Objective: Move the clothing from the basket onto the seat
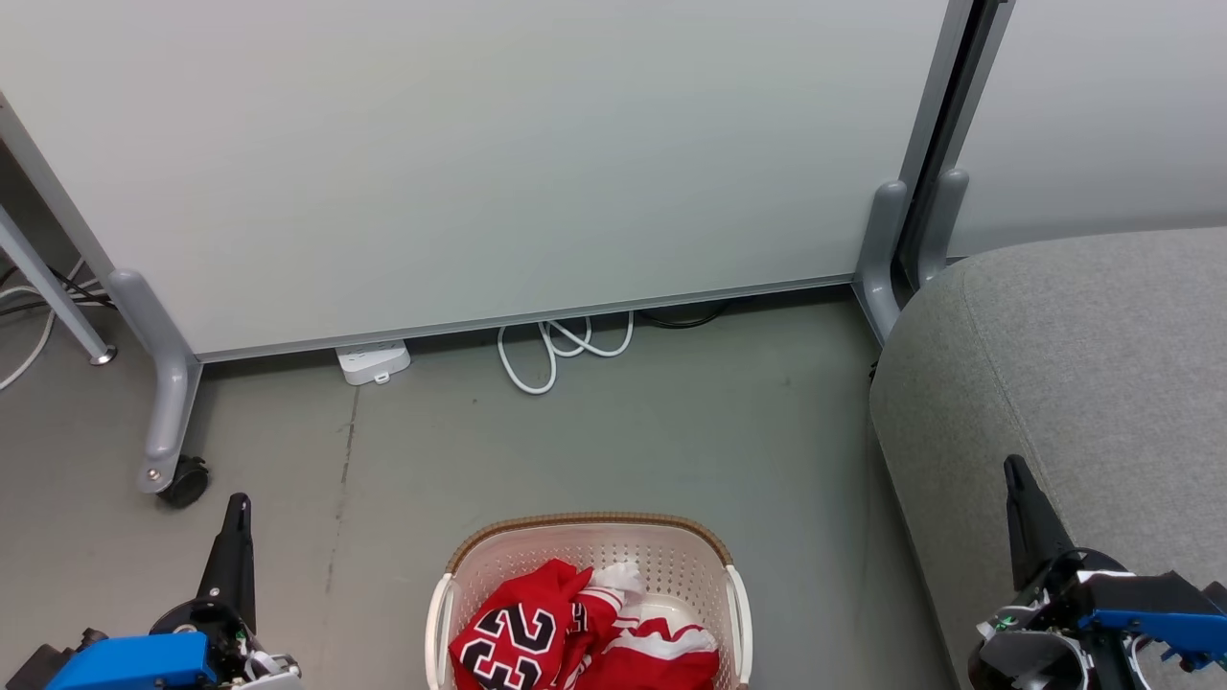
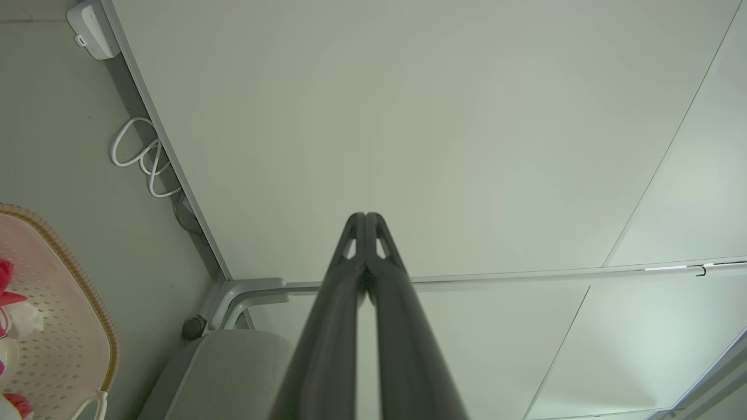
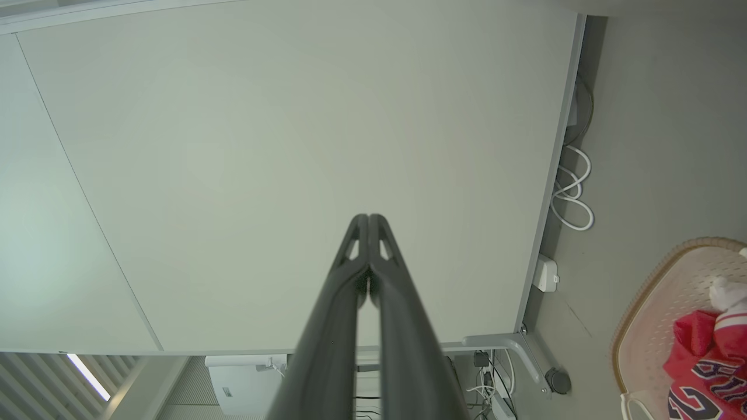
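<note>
Red clothing (image 1: pixel 575 637) with a black-and-white 23 lies crumpled in the cream basket (image 1: pixel 671 561) at the bottom centre of the head view. The grey seat (image 1: pixel 1083 383) fills the right side. My left gripper (image 1: pixel 237 508) stands shut at the lower left, left of the basket, over the floor. My right gripper (image 1: pixel 1014 471) stands shut at the lower right, over the seat's front part. In the left wrist view the left gripper (image 2: pixel 365 217) points at the white panel, with the basket (image 2: pixel 76 326) at the left edge. In the right wrist view the right gripper (image 3: pixel 368 218) is shut, the clothing (image 3: pixel 706 373) at lower right.
A white partition panel (image 1: pixel 479 153) on grey wheeled feet (image 1: pixel 168 422) stands behind the basket. A white power strip (image 1: pixel 374 362) and a looped white cable (image 1: pixel 556 350) lie at its base. Bare grey floor (image 1: pixel 623 441) runs between panel and basket.
</note>
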Tool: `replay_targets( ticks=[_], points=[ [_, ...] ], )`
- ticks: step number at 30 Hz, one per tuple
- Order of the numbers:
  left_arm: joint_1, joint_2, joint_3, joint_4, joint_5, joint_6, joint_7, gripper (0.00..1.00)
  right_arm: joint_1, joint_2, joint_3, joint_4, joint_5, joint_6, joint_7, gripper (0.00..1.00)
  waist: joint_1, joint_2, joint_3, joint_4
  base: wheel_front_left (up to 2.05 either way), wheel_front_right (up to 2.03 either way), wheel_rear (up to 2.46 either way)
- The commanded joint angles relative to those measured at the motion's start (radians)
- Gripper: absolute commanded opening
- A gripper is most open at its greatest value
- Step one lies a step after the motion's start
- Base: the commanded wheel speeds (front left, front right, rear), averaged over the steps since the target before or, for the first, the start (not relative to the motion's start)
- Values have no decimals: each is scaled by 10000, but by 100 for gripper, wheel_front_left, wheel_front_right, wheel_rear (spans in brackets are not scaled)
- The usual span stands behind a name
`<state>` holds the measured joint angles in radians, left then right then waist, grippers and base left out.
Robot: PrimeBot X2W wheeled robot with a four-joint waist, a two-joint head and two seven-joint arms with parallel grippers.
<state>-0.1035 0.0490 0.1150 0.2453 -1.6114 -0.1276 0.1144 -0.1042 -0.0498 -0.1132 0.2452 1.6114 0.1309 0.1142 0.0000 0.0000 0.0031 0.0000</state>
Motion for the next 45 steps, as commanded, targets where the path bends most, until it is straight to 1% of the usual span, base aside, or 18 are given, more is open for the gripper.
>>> replay_targets(
  ticks=[1, 28, 29, 34, 39, 45],
  points=[
    [-103, 24, 8, -34, -31, -61, 22, 0, -103, -8, -13, 5, 33, -3, 3, 0, 0, 0, 0, 0, 0, 0, 0],
    [-102, 24, 8, -35, -31, -61, 22, 0, -103, -8, -13, 5, 33, -3, 2, 0, 0, 0, 0, 0, 0, 0, 0],
    [-1, 0, 0, 0, 0, 0, 0, 100, 0, 0, 0, 0, 0, 0, 0, 100, 0, 0, 0, 0, 0, 0, 0],
    [312, -121, -23, 415, 4, 18, -18, 100, 381, 29, 20, 401, -2, -2, -5, 100, 0, 0, 0, 0, 0, 0, 0],
    [248, -109, -304, 340, 43, 54, -281, 100, 373, 25, 242, 286, -62, -2, -258, 100, 0, 0, -2, -1, 0, 0, 0],
    [178, -95, -518, 251, 436, 203, -578, 100, 323, 16, 427, 289, -536, -2, -566, 100, 0, 0, 2, -2, 0, 0, 0]
  ],
)
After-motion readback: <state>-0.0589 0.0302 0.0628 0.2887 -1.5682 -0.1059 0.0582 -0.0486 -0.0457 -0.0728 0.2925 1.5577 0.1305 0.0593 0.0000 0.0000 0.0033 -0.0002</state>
